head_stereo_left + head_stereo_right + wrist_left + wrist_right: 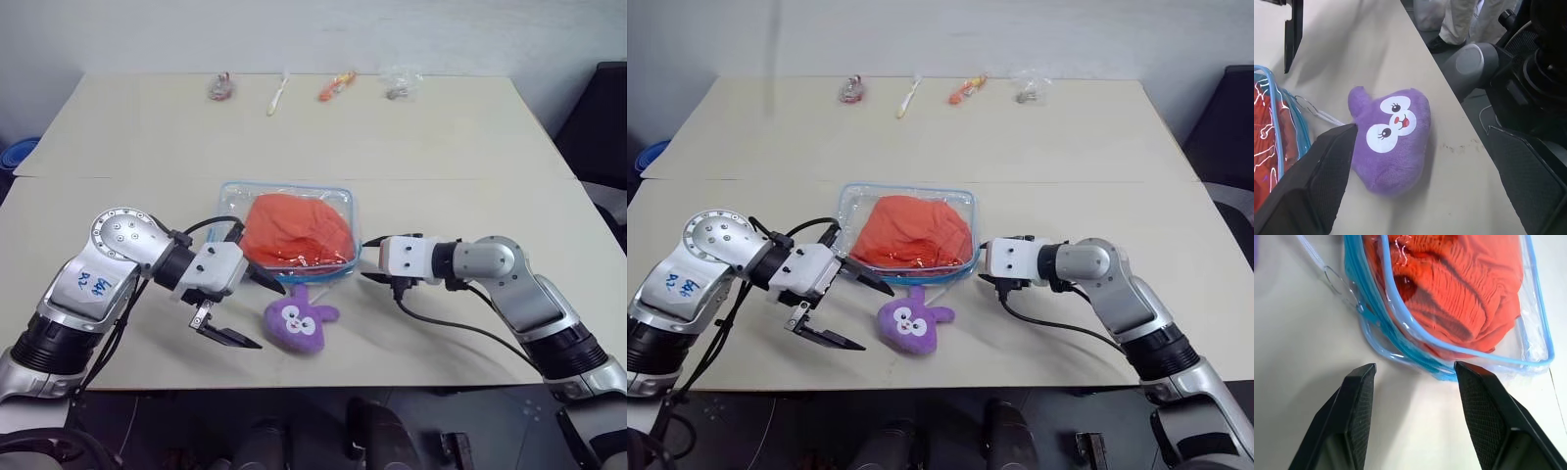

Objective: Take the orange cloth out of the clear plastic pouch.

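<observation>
While both arms hang low over the beige table (118, 211), nothing is held.
Left gripper (253, 313): fingers spread wide, empty — one finger tip near the pouch's front left corner, the other over bare table left of the plush.
Purple plush toy (297, 321): lies on the table just in front of the pouch, face up, between the two grippers.
Clear plastic pouch (231, 199): flat at table centre, light blue edging, zipper pull ring toward the plush.
Orange cloth (294, 230): bunched up, fully inside the pouch.
Right gripper (1415, 377): fingers apart, empty — tips just short of the pouch's right front corner, one tip close to the blue zipper edge.
Far edge: four small items in a row, well apart from the pouch.
</observation>
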{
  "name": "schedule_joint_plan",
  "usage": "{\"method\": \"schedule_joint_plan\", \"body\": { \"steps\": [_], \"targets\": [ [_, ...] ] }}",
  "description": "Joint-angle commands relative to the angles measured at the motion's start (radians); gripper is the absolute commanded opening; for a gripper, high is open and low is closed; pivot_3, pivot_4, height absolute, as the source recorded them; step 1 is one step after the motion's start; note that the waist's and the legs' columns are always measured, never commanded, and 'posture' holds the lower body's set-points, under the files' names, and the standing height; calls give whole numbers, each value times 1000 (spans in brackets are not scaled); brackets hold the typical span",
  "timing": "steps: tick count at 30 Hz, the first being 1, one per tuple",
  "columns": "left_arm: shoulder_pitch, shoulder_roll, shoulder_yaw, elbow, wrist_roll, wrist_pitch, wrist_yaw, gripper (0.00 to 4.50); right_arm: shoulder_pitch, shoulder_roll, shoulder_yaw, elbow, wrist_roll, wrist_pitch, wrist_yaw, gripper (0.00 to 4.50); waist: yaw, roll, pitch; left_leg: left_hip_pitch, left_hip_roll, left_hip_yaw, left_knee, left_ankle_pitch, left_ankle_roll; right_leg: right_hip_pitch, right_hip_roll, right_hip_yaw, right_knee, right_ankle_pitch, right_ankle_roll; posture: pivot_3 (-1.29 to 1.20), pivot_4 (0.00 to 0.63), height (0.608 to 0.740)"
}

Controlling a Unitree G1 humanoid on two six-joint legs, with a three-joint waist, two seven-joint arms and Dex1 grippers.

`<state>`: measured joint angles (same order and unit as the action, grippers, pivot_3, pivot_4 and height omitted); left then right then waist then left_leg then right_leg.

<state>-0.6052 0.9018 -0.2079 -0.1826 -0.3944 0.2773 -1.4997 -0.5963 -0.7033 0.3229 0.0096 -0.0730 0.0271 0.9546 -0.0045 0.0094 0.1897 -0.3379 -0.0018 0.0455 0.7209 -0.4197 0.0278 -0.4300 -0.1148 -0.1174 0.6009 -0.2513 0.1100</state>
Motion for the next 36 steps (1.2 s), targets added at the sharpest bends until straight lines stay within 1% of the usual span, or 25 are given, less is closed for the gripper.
{"method": "schedule_joint_plan", "body": {
  "steps": [1, 2, 5, 11, 15, 17, 21, 25, 29, 32, 35, 36],
  "targets": [
    [-25, -5, 12, 4, 5, -2, -8, 4500, -43, 38, -10, 36, -13, -47, -14, 2646, 0, 0, 0, 0, 0, 0, 0, 0, 0, 0, 0, 0, 0, 0, 0, 0, 150, 740],
    [-28, -7, 12, 7, 7, -2, -7, 4500, -51, 48, -10, 54, -18, -56, -17, 2646, -1, 0, 0, 0, 0, 0, 0, 0, 0, 0, 0, 0, 0, 0, 0, 0, 150, 740],
    [-41, -11, 16, 18, 9, 6, -1, 4500, -63, 67, -14, 88, -24, -82, -15, 2033, 2, 0, 0, 0, 0, 0, 0, 0, 0, 0, 0, 0, 0, 0, 0, 0, 150, 740],
    [-42, -16, 20, 21, 10, 9, 4, 4500, -42, 69, -23, 83, -20, -104, -2, 16, 1, 0, 0, 0, 1, -1, 0, 0, 0, 0, 0, -1, 0, 0, 0, 0, 150, 740],
    [-40, -34, 17, 16, 12, 4, 15, 4500, -26, 63, -25, 64, -15, -101, 6, 16, 2, 0, 0, 0, 1, -1, 0, 0, 0, 0, -1, -1, 0, 0, 0, 0, 150, 740],
    [-34, -51, -3, 18, 40, -40, 21, 4500, -19, 59, -25, 56, -23, -94, 4, 16, 2, 0, 0, 0, 1, -1, 0, 0, 0, 0, -1, -1, 0, 0, 0, 0, 150, 740],
    [-19, -73, -65, 57, 144, -227, -19, 4500, -20, 60, -22, 53, -33, -84, 4, 16, 1, 0, 0, 0, 0, -1, 0, 0, 0, 0, 0, -1, 0, 0, 0, 0, 150, 740],
    [-42, -113, -126, 147, 249, -396, -9, 4500, -21, 62, -22, 51, -32, -77, 8, 16, 2, 0, 0, 0, 0, -1, 1, 0, 0, 0, 0, -1, 0, 0, 0, 0, 150, 740],
    [-66, -154, -162, 226, 317, -510, 12, 4500, -23, 65, -22, 49, -34, -67, 7, 16, 3, 0, 0, -1, -1, 0, 1, 0, 0, 1, 0, -1, 0, 0, 0, 0, 150, 740],
    [-67, -186, -175, 259, 356, -556, 43, 4500, -21, 64, -21, 43, -36, -64, 6, 16, 2, 0, 0, -1, 0, 1, 1, 0, 0, 0, -1, -2, 0, 0, 0, 0, 150, 740],
    [-63, -207, -167, 270, 356, -557, 60, 3935, -18, 64, -21, 37, -36, -60, 6, 0, 2, 0, 0, -1, 0, 1, 1, 0, 0, 1, 0, -2, 0, 0, 0, 0, 150, 740],
    [-61, -209, -165, 272, 353, -560, 59, 3681, -18, 64, -20, 36, -36, -60, 6, 0, 2, 0, 0, -1, 0, 1, 1, 0, 0, 1, 0, -2, 0, 0, 0, 0, 150, 740]
  ]
}}
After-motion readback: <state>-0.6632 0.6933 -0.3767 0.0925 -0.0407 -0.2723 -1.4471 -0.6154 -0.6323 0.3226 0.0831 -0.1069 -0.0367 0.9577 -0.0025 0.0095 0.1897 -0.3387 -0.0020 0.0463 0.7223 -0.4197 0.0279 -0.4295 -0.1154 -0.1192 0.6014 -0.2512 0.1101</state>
